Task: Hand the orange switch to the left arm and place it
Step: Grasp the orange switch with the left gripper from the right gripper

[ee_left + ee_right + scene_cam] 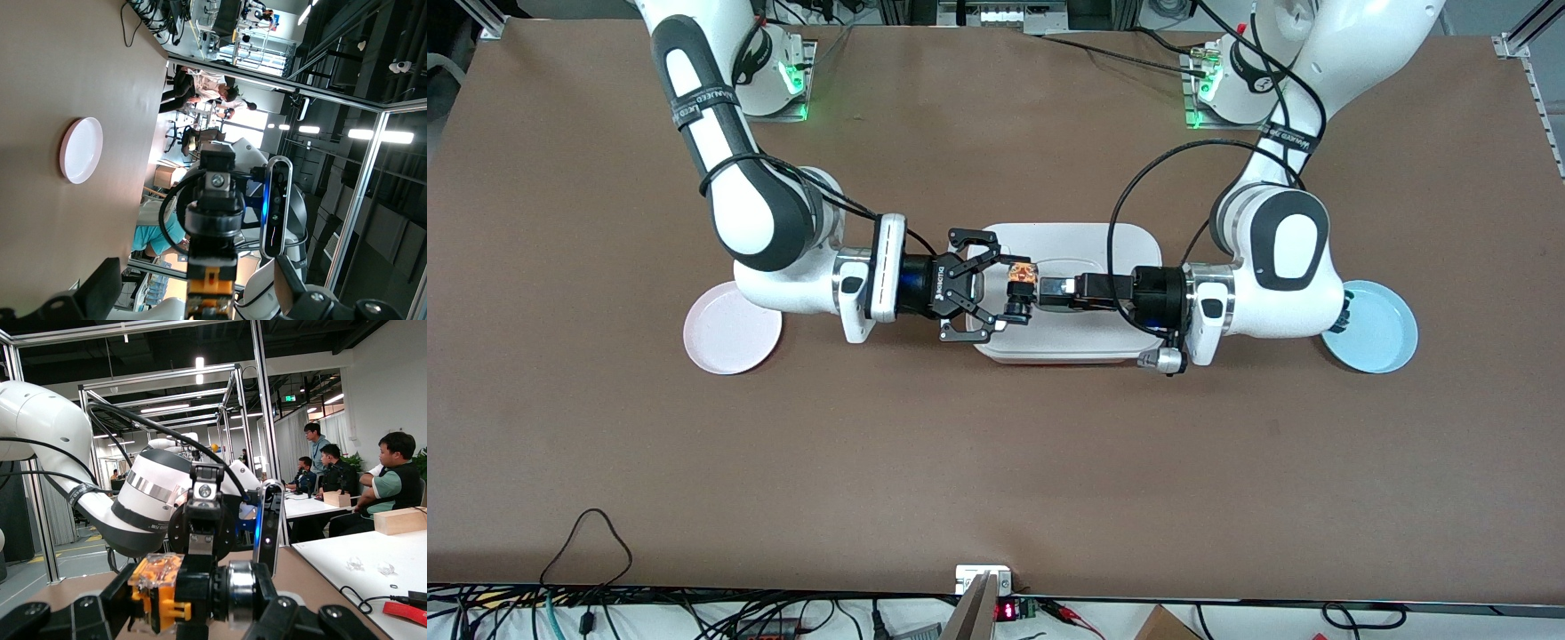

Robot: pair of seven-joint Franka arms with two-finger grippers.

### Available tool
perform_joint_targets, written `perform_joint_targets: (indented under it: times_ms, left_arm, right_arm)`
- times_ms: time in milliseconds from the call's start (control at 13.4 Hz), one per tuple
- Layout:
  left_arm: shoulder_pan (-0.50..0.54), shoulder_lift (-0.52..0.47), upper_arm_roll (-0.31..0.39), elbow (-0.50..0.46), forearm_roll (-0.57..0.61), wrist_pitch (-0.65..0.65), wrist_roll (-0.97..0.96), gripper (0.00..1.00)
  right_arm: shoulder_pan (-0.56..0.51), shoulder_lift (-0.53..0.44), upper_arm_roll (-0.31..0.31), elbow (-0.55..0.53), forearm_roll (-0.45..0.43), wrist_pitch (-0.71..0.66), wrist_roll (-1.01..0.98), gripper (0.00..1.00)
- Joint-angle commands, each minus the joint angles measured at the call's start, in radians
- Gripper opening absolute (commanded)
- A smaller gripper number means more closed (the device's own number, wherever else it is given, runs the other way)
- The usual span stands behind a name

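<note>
Over the box at the tabletop's centre, both grippers meet horizontally. The right gripper pinches the orange switch (black cylinder, orange cap); the left gripper is spread, fingertips at the switch. The box is white, rounded-rectangular, smooth. Two round plates lie toward opposite table ends: one pink plate, one light-blue plate.

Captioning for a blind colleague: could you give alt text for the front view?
Above a white box, the right gripper holds an orange switch out to the open left gripper. A pink plate and a blue plate sit near opposite ends of the brown table.
</note>
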Motion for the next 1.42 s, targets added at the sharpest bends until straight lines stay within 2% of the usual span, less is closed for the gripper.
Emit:
perform_joint_targets:
  times_ms: [0, 747, 822, 897, 972, 1046, 1345]
  left_arm:
    - [-0.030, 0.025, 0.006, 0.047, -0.049, 0.031, 0.021, 1.00]
    - [-0.041, 0.025, 0.007, 0.041, -0.058, 0.037, 0.024, 0.98]
    - [-0.040, 0.025, 0.007, 0.038, -0.058, 0.035, 0.027, 0.95]
    - [-0.038, 0.025, 0.007, 0.033, -0.057, 0.034, 0.060, 0.88]
    - [-0.038, 0.023, 0.006, 0.019, -0.057, 0.034, 0.123, 0.64]
    - [-0.038, 0.022, 0.006, 0.005, -0.057, 0.032, 0.161, 0.48]
    - [-0.034, 0.000, 0.006, -0.027, -0.057, -0.009, 0.154, 0.13]
  right_arm:
    - [0.010, 0.011, -0.006, 0.023, -0.006, 0.011, -0.012, 0.01]
    - [0.009, 0.011, -0.006, 0.020, -0.004, 0.011, -0.011, 0.01]
    - [0.009, 0.011, -0.006, 0.022, -0.003, 0.011, -0.011, 0.01]
    - [0.009, 0.011, -0.004, 0.022, -0.001, 0.011, -0.011, 0.01]
    - [0.009, 0.011, -0.006, 0.022, -0.001, 0.011, -0.011, 0.01]
    - [0.009, 0.011, -0.004, 0.022, -0.001, 0.011, -0.011, 0.01]
    - [0.009, 0.011, -0.004, 0.022, 0.000, 0.011, -0.011, 0.01]
